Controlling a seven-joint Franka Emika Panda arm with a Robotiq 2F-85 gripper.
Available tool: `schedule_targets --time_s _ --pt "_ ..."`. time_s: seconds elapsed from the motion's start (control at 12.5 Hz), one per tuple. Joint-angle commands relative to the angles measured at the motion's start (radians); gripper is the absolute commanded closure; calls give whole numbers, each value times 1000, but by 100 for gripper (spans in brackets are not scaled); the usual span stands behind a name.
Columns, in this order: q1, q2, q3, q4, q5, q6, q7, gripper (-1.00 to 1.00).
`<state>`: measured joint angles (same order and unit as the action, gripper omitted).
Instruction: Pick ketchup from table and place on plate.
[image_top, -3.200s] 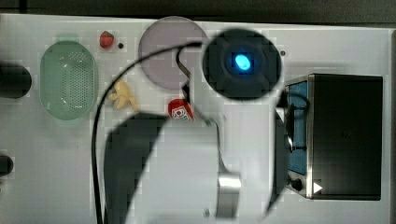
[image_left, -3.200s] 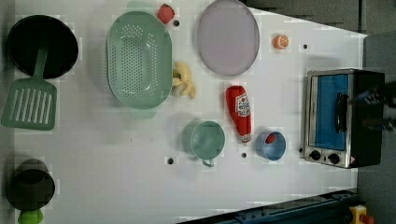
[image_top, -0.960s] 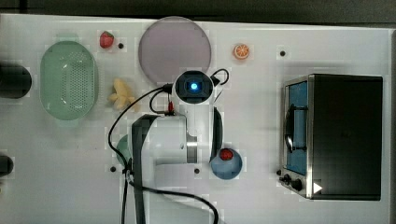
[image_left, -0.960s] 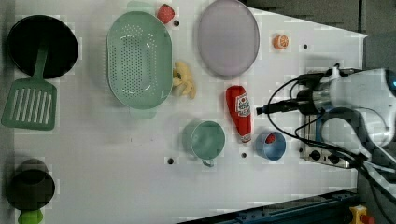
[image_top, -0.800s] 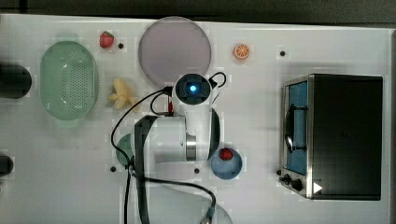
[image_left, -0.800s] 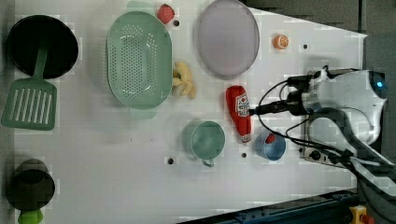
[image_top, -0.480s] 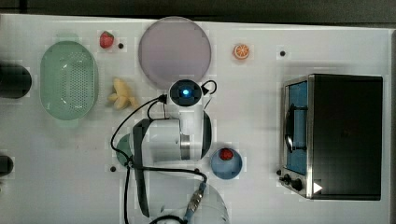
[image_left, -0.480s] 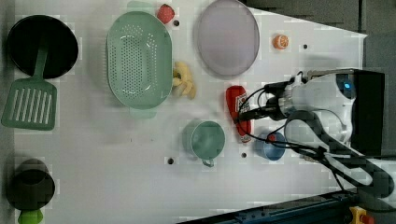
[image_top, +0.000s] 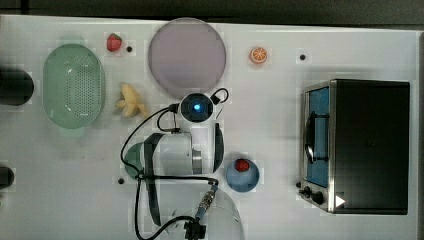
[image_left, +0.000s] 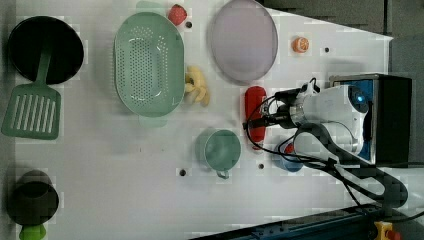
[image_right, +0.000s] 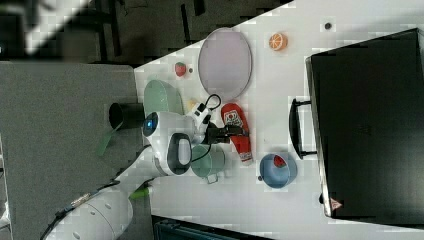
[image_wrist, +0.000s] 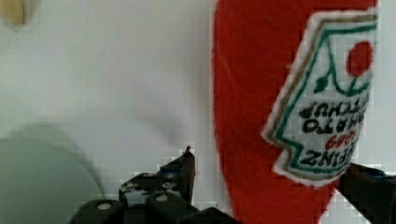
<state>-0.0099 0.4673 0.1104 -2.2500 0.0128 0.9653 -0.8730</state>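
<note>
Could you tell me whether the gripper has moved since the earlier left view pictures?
Yes. In the left view the gripper has travelled from the toaster oven side toward the left view's left, and now sits at the ketchup.

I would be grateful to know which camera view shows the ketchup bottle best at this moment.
The right view: the ketchup bottle lies in full length on the table, label up, with the gripper across its middle. The left view shows its red body partly behind cables. The wrist view shows the label close up. In the top view the arm covers it.

Red ketchup (image_left: 255, 114), lilac plate (image_left: 243, 40)
</note>
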Motion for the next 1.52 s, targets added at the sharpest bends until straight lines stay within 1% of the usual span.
schedule_targets --time_s 0.08,0.16,0.4,0.64,0.88,1.04,1.2,1.36,1.52 --pt "-1 27 -3 16 1 32 -31 -43" --pt "-1 15 -4 16 1 28 -30 -27" --pt "-1 -65 -2 15 1 -52 -16 -27" --pt "-2 -212 -3 25 1 -220 -16 -27" --pt "-3 -342 -3 71 2 -415 -16 -27" --pt "-3 -382 -3 146 4 -526 -16 -27" --pt "-2 -375 -2 264 10 -617 -13 -27" --pt "-2 -335 -2 401 20 -704 28 -27" --pt "-2 -264 -3 549 20 -773 81 -27"
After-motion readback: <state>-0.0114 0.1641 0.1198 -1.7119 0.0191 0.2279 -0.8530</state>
